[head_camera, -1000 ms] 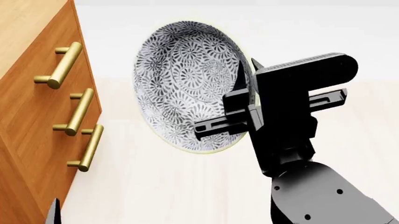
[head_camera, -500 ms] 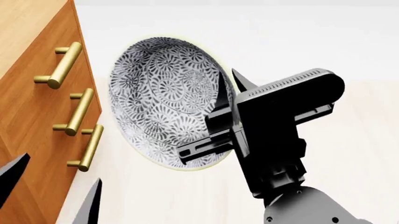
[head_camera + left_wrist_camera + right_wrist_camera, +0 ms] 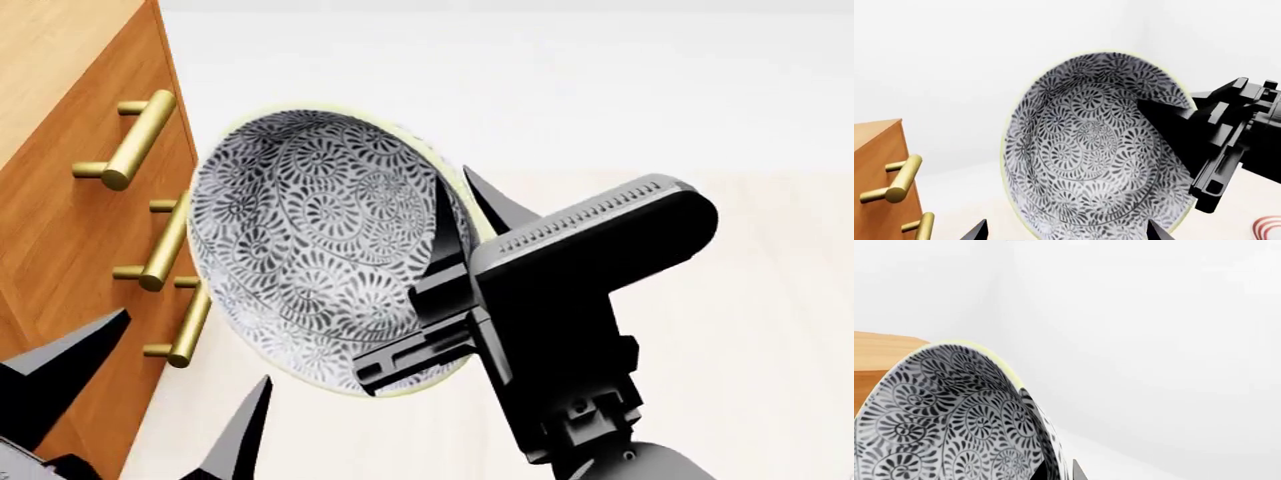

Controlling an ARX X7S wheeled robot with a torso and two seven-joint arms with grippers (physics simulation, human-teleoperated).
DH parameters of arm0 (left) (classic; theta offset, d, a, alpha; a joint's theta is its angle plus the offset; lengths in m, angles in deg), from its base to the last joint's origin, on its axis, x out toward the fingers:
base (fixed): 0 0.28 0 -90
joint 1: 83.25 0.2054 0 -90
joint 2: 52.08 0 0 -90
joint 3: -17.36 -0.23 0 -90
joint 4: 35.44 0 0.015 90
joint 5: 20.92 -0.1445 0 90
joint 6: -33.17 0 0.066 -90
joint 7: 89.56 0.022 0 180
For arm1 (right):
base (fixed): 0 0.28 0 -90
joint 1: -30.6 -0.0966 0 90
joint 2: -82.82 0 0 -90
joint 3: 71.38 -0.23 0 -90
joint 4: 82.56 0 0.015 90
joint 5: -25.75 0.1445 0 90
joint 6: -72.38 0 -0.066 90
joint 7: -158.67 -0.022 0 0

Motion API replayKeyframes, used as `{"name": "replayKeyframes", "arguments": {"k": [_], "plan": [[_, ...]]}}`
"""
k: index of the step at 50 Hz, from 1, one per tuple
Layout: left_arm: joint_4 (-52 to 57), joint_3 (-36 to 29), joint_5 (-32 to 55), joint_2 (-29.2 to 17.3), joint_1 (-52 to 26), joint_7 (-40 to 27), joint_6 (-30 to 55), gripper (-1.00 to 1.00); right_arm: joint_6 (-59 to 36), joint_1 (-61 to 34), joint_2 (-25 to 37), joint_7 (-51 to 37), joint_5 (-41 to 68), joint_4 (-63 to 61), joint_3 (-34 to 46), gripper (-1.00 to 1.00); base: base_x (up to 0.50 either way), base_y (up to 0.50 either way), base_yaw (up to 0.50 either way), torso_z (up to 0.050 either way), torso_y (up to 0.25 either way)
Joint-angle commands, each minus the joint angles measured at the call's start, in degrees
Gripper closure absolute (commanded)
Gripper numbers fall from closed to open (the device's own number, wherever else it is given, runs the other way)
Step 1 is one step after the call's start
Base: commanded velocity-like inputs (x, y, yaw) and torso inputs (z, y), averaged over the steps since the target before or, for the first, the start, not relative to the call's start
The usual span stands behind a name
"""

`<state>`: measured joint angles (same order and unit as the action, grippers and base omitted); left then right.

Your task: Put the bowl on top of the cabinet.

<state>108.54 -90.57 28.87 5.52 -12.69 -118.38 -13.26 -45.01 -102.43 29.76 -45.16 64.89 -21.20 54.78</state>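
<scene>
Right gripper [image 3: 454, 235] clamped bowl [image 3: 314, 240] rim between jaws, bowl tilted, beside cabinet [image 3: 60, 230] handles. Left gripper [image 3: 167, 400] jaws spread, empty.

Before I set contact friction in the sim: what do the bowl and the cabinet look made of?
The bowl looks like glazed ceramic: smooth surface, printed grey floral pattern, pale rim. The cabinet looks like satin-finished wood, going by its visible grain, with brass-coloured bar handles, probably metal.

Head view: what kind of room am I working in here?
Likely a plain simulated home room, though little shows: a wooden cabinet with brass bar handles, pale floor, bare white walls, and patterned tableware, the bowl held by the right gripper.
</scene>
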Motion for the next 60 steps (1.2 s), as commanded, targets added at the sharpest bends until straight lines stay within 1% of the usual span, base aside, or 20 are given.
{"name": "replayKeyframes", "arguments": {"k": [1,10,16,26,39,52,60], "plan": [[-1.26,0.07,1.88,0.06,-2.56,-0.77,1.55,-1.00,0.43,0.56,0.87,0.02,-1.44,-1.78,-0.28,1.00,0.00,0.00,0.00,0.000,0.000],[-2.75,0.63,0.87,-0.69,-1.02,0.38,-0.37,-1.00,0.71,0.86,1.00,0.16,-1.59,-1.46,-0.20,1.00,0.00,0.00,0.00,0.000,0.001],[-3.49,0.99,1.71,-0.49,-2.43,-0.15,0.14,-1.00,0.39,0.88,1.33,-0.06,-1.45,-2.18,-0.20,1.00,0.00,0.00,0.00,0.000,0.000],[-7.28,0.33,3.29,1.18,-6.99,-0.43,2.18,-1.00,0.64,1.48,2.19,-0.08,-1.40,-3.27,-0.31,1.00,0.00,0.00,0.00,0.000,0.000],[-10.20,0.75,4.03,1.59,-9.17,-0.15,2.43,-1.00,1.02,2.01,2.61,0.13,-1.96,-3.76,0.14,1.00,0.00,0.00,0.00,0.000,0.001],[-16.66,-1.02,1.63,3.26,-10.75,2.44,1.08,-1.00,1.57,2.54,2.77,0.34,-2.38,-4.03,0.50,1.00,0.00,0.00,0.00,0.001,0.000],[-17.21,-1.22,1.32,3.16,-10.57,2.64,0.72,-1.00,1.22,3.08,3.79,0.03,-2.06,-7.25,0.75,1.00,0.00,0.00,0.00,0.000,0.001]]}}
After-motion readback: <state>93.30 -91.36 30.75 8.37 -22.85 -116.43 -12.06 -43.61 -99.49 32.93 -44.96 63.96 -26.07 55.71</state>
